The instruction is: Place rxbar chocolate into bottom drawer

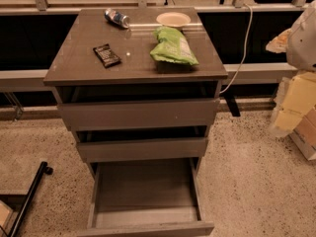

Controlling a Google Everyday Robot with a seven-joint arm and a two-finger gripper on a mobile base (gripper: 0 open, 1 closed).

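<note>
The rxbar chocolate [106, 55], a small flat black bar with pale print, lies on the left part of the grey-brown cabinet top [79, 63]. The bottom drawer [146, 186] is pulled open below the two shallower drawers, and its flat grey floor is bare. My gripper [280, 41] shows as two spread, yellowish fingers on the white arm [303, 36] at the right edge. It hangs beside the cabinet well above top height, well to the right of the bar, and touches nothing.
A large green crinkly bag [174, 46], a white paper bowl [173, 19] and a blue-and-silver can [117, 18] lying on its side share the cabinet top. Cardboard boxes [298, 112] stand at the right. A black pole [27, 199] lies on the floor at the lower left.
</note>
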